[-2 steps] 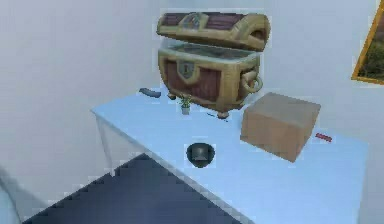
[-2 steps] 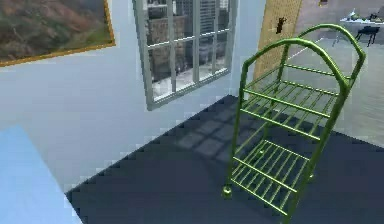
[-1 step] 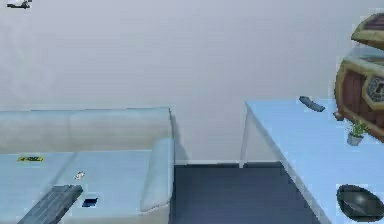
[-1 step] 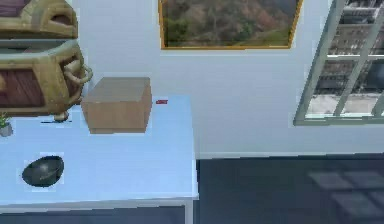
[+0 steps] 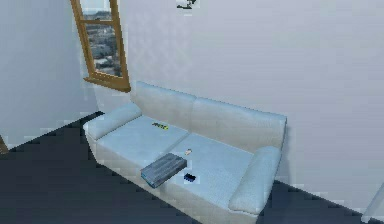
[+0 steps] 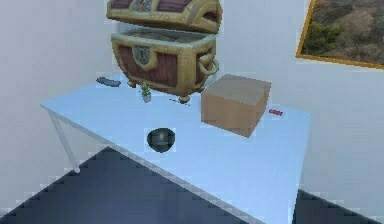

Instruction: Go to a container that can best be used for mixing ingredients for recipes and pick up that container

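A small dark bowl [image 6: 161, 139] sits on the pale blue-white table [image 6: 250, 170] in the arm side view, near the table's front edge and left of the middle. It stands alone, apart from the other things on the table.
Behind the bowl stand an open wooden treasure chest [image 6: 165, 45] and a cardboard box [image 6: 237, 103]. A small plant [image 6: 145, 93], a dark flat item [image 6: 108, 81] and a red item [image 6: 277, 114] also lie there. The forward view has a white sofa [image 5: 215, 125] with a grey box-like block, under a window [image 5: 102, 40].
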